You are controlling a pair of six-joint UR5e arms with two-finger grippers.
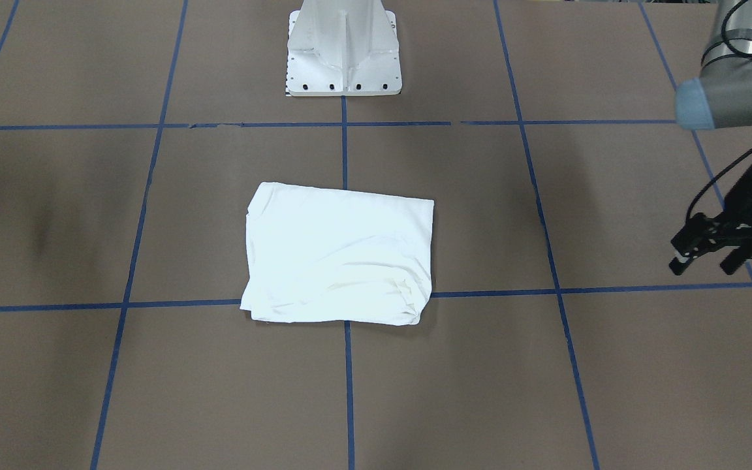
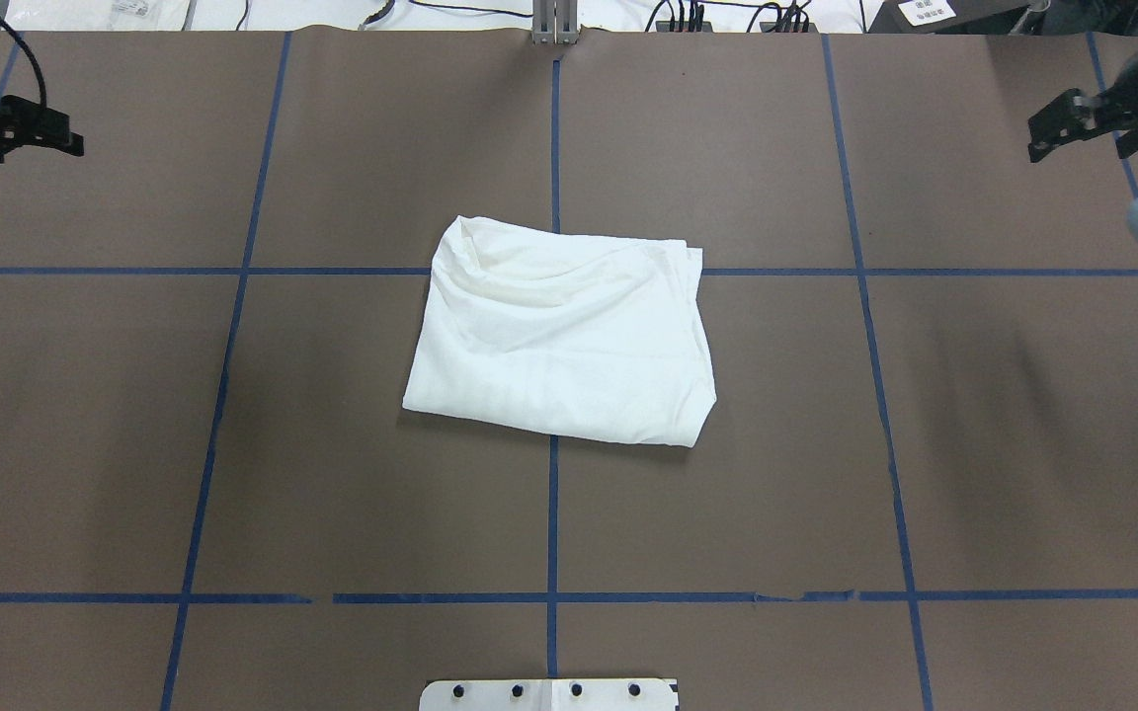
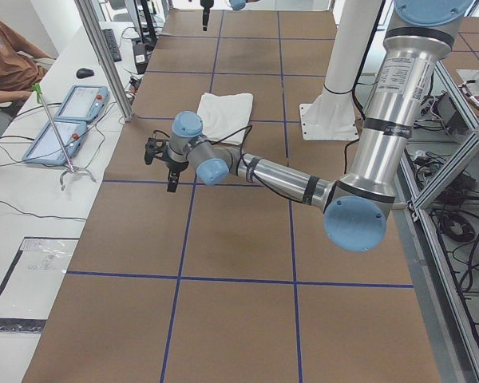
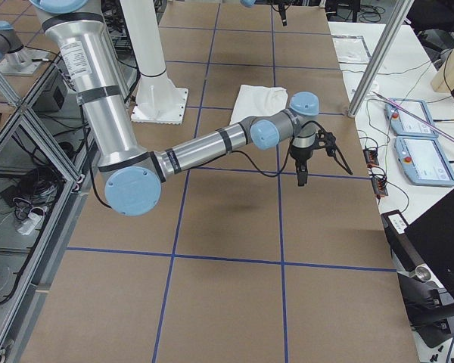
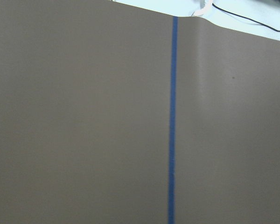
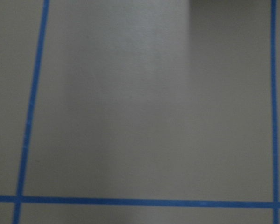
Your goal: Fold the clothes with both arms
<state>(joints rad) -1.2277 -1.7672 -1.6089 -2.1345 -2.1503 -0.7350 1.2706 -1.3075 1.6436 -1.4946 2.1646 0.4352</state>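
White pedestal base [image 2: 549,694] sits at the near edge of the brown counter [image 2: 332,474], and past it the white T-shirt [image 2: 559,341] lies folded into a rough rectangle at the middle, over a crossing of the blue tape lines [image 2: 553,513]. Both arms are out wide, well apart from it. The left fingers [image 1: 681,256] hang spread over bare counter, and the right fingers [image 2: 1051,126] are spread too.
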